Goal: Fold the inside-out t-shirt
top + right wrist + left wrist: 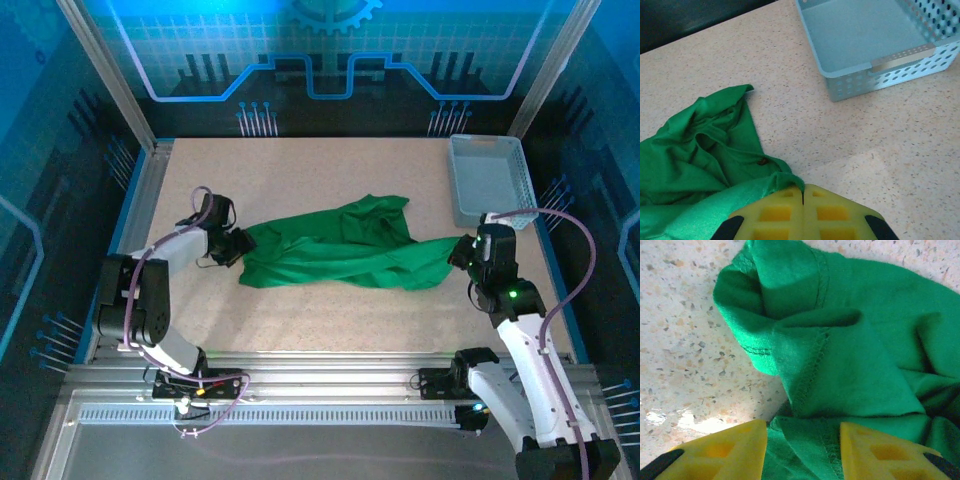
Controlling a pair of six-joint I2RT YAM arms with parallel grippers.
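Inside-out t-shirt [340, 250] status: unfolded. The garment lies on the table [330, 310] as a crumpled, elongated bundle, to the left of the mesh basket [487, 185] and slightly nearer the arm bases than it. Its nearest end is close to the basket's near left corner without touching it, and nothing lies inside the basket.

End effector states:
- Right gripper [462, 252]: located just in front of the basket's near edge. In the right wrist view the jaws of the gripper [802, 187] are together, and a corner of the green cloth [715, 165] runs into the closed seam between them. Judged clamped on that corner.
- Left gripper [235, 245]: located at the end of the garment farthest from the basket. In the left wrist view the jaws of the gripper [802, 425] stand apart, with cloth [850, 365] lying in the gap. Overlock stitching [810, 375] faces up, so the reverse side is outward. Judged not to be gripping.

Progress assessment: early stage. No flat panel, straight edge or stacked layer is visible. Sleeves and hem cannot be told apart in the top view.

Remaining work, as judged:
1. Secure the far end.
2. Spread the garment flat.
3. Make each fold.
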